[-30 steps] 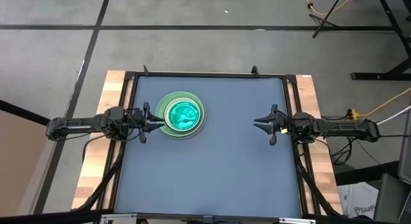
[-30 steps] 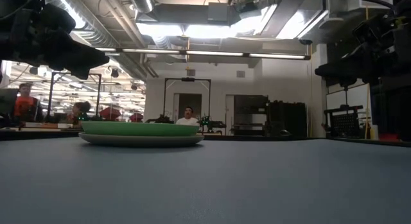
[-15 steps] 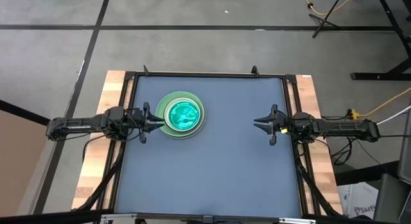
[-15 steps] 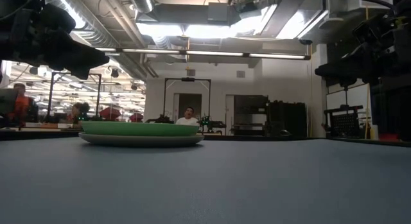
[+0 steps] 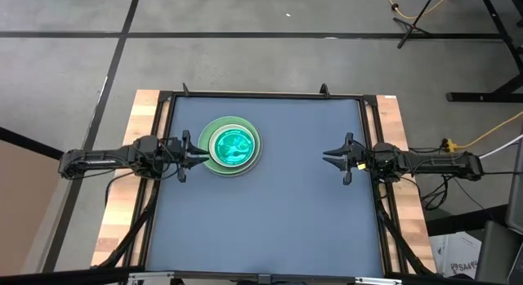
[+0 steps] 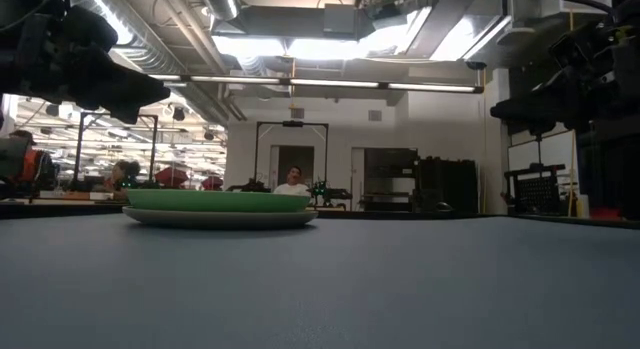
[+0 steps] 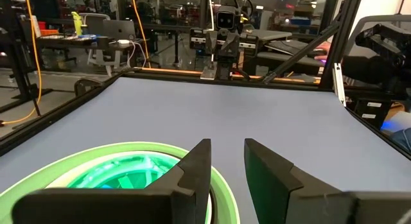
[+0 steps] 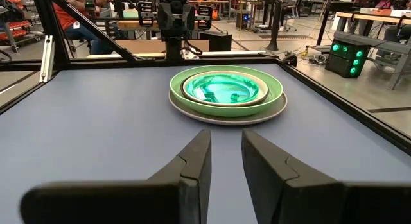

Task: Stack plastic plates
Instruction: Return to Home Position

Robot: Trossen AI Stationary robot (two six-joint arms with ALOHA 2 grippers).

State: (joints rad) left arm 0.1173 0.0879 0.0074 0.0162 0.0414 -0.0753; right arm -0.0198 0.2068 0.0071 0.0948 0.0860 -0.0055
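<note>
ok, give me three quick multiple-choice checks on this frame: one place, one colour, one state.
1. Where does the plate stack stand?
A. beside the left gripper
B. dead centre
C. at the near edge
2. What colour is the bottom plate?
A. black
B. grey
C. blue
3. The two grippers are:
A. each shut on a plate
B. open and empty
C. pressing on the stack
Key: 1 A, the high view shows the stack just off the left gripper. 2 B, the right wrist view shows a grey rim under the light green plate. 3 B, the left gripper and the right gripper each show a gap between bare fingers.
</note>
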